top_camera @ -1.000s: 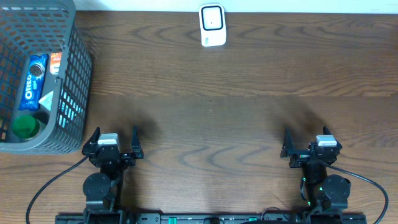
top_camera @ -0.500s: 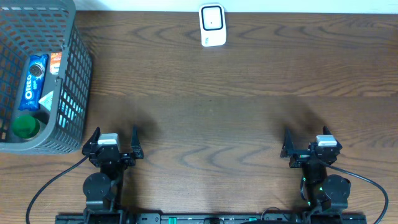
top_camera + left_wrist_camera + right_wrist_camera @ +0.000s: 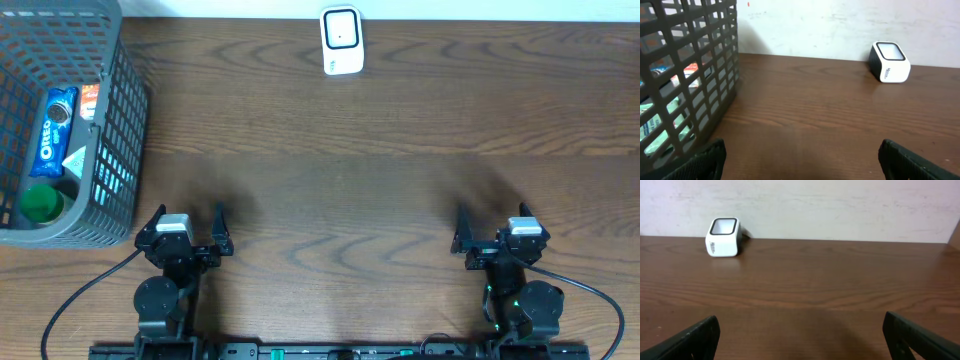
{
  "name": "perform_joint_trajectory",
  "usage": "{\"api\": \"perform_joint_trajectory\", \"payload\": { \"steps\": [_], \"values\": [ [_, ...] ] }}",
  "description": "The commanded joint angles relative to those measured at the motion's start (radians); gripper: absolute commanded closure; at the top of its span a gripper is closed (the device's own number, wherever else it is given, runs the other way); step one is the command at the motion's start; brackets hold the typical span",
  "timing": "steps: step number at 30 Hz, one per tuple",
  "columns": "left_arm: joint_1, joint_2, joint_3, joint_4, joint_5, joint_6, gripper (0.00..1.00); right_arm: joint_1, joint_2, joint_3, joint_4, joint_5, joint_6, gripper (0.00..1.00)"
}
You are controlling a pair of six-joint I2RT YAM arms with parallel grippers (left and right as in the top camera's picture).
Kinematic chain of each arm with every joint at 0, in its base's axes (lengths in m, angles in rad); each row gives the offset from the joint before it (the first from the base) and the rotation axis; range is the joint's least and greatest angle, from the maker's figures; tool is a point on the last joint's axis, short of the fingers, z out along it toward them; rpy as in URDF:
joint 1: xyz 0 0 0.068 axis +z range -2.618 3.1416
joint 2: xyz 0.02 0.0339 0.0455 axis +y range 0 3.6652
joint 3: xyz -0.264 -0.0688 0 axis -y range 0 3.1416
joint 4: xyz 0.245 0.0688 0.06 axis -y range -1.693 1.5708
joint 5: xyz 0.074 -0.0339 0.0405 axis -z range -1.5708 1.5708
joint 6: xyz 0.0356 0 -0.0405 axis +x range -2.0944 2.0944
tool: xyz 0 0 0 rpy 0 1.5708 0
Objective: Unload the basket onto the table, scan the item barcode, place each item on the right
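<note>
A white barcode scanner [image 3: 341,40] stands at the far edge of the wooden table, also seen in the left wrist view [image 3: 890,62] and the right wrist view [image 3: 723,237]. The items lie in a grey mesh basket [image 3: 118,150] at the far left: a blue Oreo pack [image 3: 52,130], an orange packet [image 3: 90,100] and a green round thing [image 3: 40,203]. My left gripper [image 3: 189,215] [image 3: 802,162] is open at the near left, just right of the basket [image 3: 690,75], nothing between its fingers. My right gripper [image 3: 492,218] [image 3: 802,337] is open at the near right, also holding nothing.
A pale wall runs behind the table's far edge. Bare wood lies between the grippers and the scanner. Black cables trail from both arm bases at the near edge.
The left gripper has edged very slightly to the right. Nothing else has moved.
</note>
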Motion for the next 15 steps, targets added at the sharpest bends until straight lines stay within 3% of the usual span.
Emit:
{"api": "perform_joint_trajectory", "payload": {
  "steps": [1,8,15],
  "values": [
    [0.003,0.008,0.015,-0.059,0.039,-0.019,0.02,0.009,-0.006,-0.004,0.0,0.005,0.006,0.01],
    [0.003,0.133,0.197,-0.215,0.066,-0.035,0.02,0.009,-0.006,-0.004,0.0,0.005,0.006,0.01],
    [0.003,0.453,0.582,-0.502,0.085,-0.034,0.02,0.009,-0.006,-0.004,0.0,0.005,0.006,0.01]
  ]
}}
